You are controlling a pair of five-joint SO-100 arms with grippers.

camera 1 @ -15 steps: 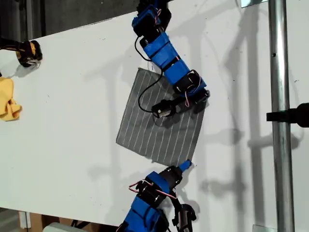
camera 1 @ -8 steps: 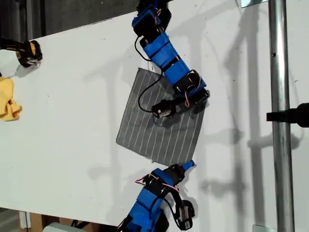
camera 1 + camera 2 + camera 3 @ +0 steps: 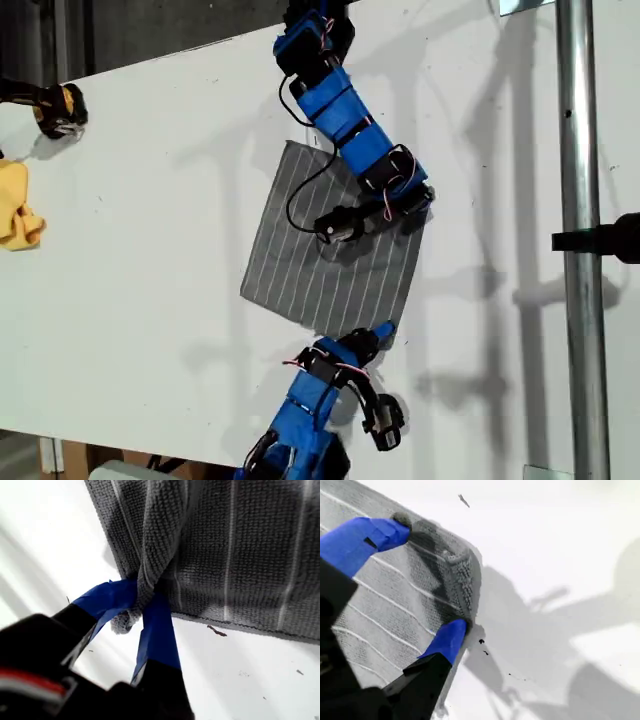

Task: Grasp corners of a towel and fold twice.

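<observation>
The grey white-striped towel [image 3: 320, 270] lies flat on the white table, mid-frame in the exterior view. My first gripper [image 3: 383, 332] belongs to the arm at the exterior view's top. It is shut on the towel's upper right corner there. In the first wrist view the blue fingers [image 3: 157, 630] pinch that corner, and the towel [image 3: 240, 545] is drawn up into a ridge. My second gripper [image 3: 420, 203], on the arm from the exterior view's bottom, sits at the lower right corner. It [image 3: 427, 577] is open, its fingers straddling the curled corner of the towel [image 3: 380, 595].
A small yellow cloth [image 3: 18, 205] lies at the exterior view's left edge, with a black and yellow object [image 3: 60, 108] above it. A metal pole [image 3: 580, 240] with a black clamp [image 3: 605, 240] runs down that view's right side. The table's near edge passes just under the second arm.
My second gripper has moved from just off the towel's lower right corner up onto it, and its arm has swung a little left. The first arm has stayed put.
</observation>
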